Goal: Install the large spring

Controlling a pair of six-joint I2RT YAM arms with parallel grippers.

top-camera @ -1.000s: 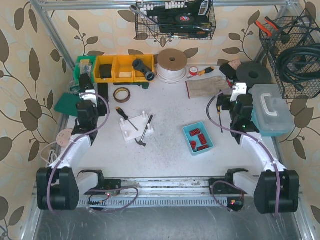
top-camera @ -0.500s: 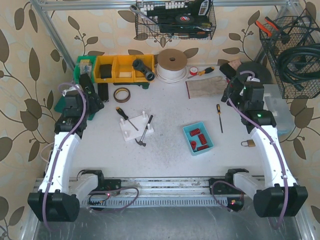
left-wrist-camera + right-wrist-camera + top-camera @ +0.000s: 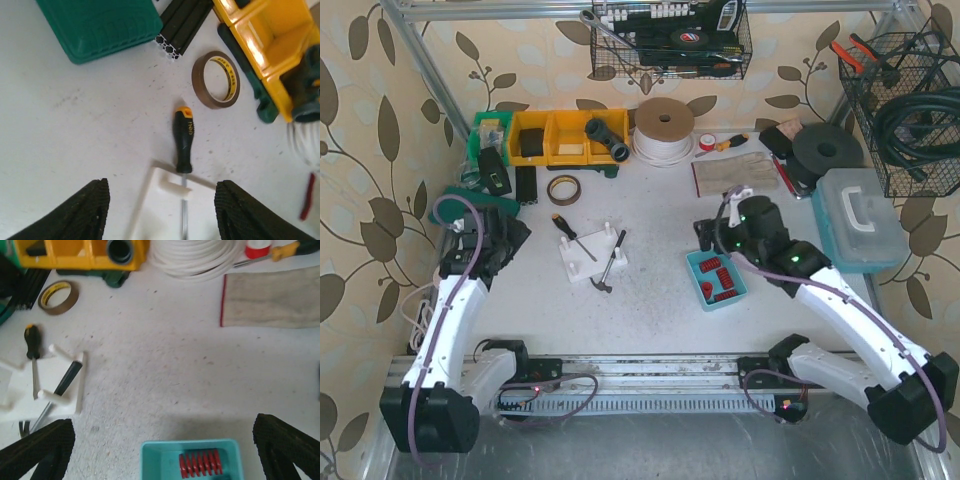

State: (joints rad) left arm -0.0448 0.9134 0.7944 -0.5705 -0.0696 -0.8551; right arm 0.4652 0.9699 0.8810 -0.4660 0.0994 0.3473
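Two grippers in view, both empty. The right gripper (image 3: 161, 432) hangs with its fingers spread wide over bare desk (image 3: 660, 320), just short of the blue tray (image 3: 150, 456), with nothing between them. The tray sits right of the desk's middle. Several red springs (image 3: 718, 280) lie in it, apparently of more than one size. The right wrist view shows only one coiled spring (image 3: 200, 463) at the tray's nearer end.

The left gripper (image 3: 161, 200) also has its fingers apart and holds nothing. It is raised well over the desk at the edge of the white block (image 3: 592, 258). The block carries pegs (image 3: 55, 396). A screwdriver (image 3: 183, 145) lies across it, and so does a black-handled tool (image 3: 67, 380).

Step in hand, as judged: the reach for the spring. No spring is grasped and none is on the block.

Next move, as judged: the right gripper goes forward and down into the tray, picks out the largest coil and closes across its body. The tray walls and neighbouring springs leave little room. The spring then goes to a peg; which peg cannot be told. The two tools on the block may obstruct seating, and the left gripper is not placed to steady the block.
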